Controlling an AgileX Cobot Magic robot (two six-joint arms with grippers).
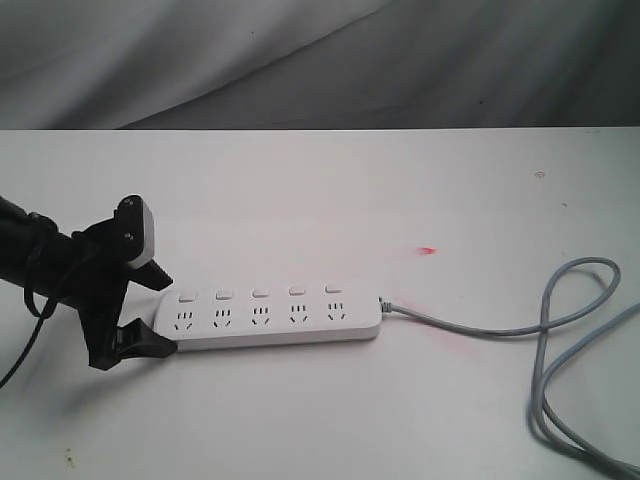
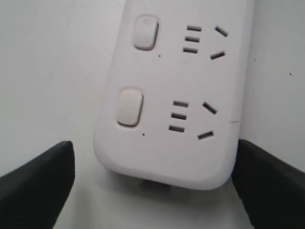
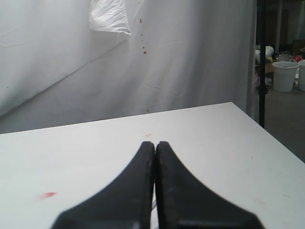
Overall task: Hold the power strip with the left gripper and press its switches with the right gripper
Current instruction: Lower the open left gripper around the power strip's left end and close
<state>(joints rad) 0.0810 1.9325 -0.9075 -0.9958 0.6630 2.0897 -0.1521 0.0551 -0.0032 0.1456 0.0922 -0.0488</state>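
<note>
White power strip has one end between the spread left gripper (right gripper pressed together).

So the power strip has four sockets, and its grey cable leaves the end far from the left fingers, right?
Not four: the power strip has five sockets, as the exterior view shows. Its grey cable does leave the end far from the left fingers.

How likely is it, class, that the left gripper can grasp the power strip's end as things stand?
Probably yes: the left gripper stands open with a finger on either side of the power strip at its rounded end, and nothing else lies between them.
</note>
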